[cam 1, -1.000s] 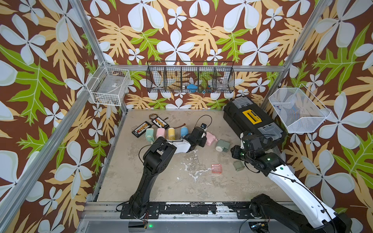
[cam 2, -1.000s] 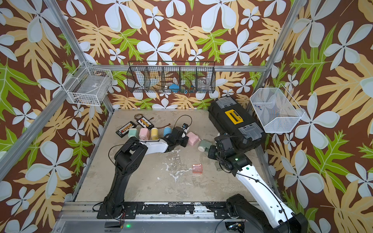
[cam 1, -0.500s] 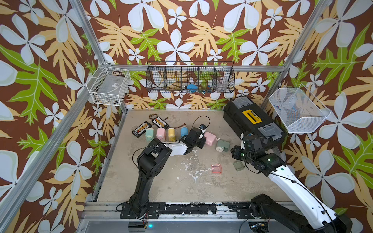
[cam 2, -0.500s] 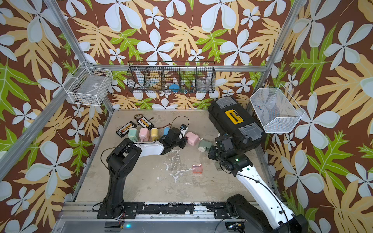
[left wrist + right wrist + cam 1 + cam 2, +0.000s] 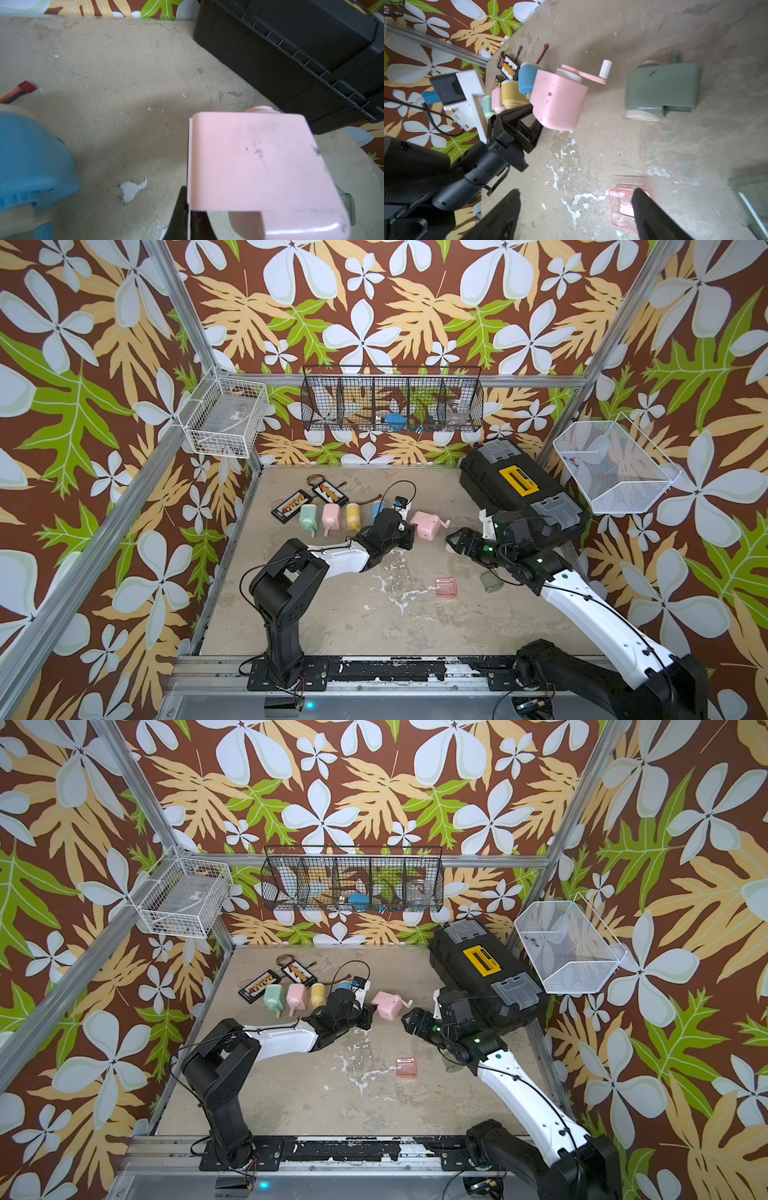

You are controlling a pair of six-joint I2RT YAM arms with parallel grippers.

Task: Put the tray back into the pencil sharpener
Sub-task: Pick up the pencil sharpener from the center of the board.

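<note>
Currently the small translucent pink plastic tray [image 5: 446,587] lies loose on the worn tabletop [image 5: 332,614], apart from the pink hand-crank pencil sharpener [image 5: 426,524]. It is likely light, thin-walled and slick (may skate): pinch opposite walls gently. Your right gripper [image 5: 576,192] gapes near it; your left gripper [image 5: 187,209], closed, holds the sharpener by its edge.

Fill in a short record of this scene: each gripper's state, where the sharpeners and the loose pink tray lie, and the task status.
left gripper: shut, holding the pink sharpener at its edge
right gripper: open, empty
pink sharpener: held up off the table by the left gripper
pink tray: loose on the table, apart from the pink sharpener
green sharpener: lying near the right gripper
task status: tray not yet inserted
</note>
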